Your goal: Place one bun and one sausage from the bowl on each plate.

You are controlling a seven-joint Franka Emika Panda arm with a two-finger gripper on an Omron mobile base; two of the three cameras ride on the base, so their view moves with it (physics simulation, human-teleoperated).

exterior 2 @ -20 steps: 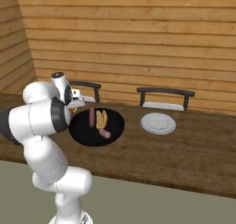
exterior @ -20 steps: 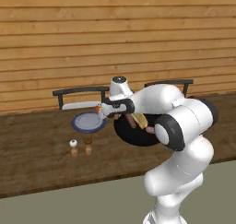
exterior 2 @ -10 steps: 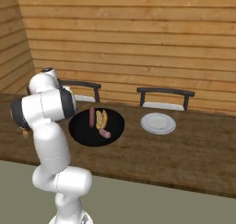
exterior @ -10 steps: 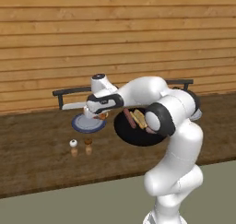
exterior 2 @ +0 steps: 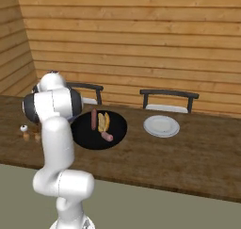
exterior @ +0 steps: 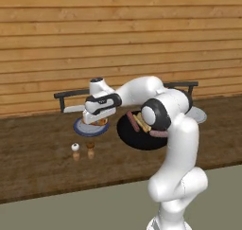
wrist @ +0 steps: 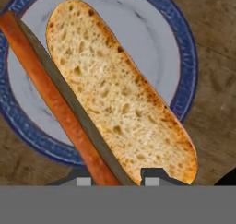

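In the hand view a toasted bun (wrist: 120, 91) hangs over a blue-grey plate (wrist: 185, 57). The bun's long reddish crust (wrist: 48, 87) slants across the plate's left side, its near end between the fingertips of my gripper (wrist: 118, 179), which is shut on it. In the left base view the gripper (exterior: 93, 118) hangs just over this left plate (exterior: 79, 128). The black bowl (exterior: 137, 140) lies to the right of it, with a bun (exterior 2: 103, 122) and two sausages (exterior 2: 93, 119) inside. The second plate (exterior 2: 161, 126) stands bare to the right of the bowl.
Two small shakers (exterior: 75, 147) stand on the dark wooden counter in front of the left plate. Behind the counter are two dark chairs (exterior 2: 168, 94) against a wooden plank wall. The counter's front edge runs below the bowl.
The arm has swung left from over the bowl to over the left plate, carrying the bun in its shut gripper.
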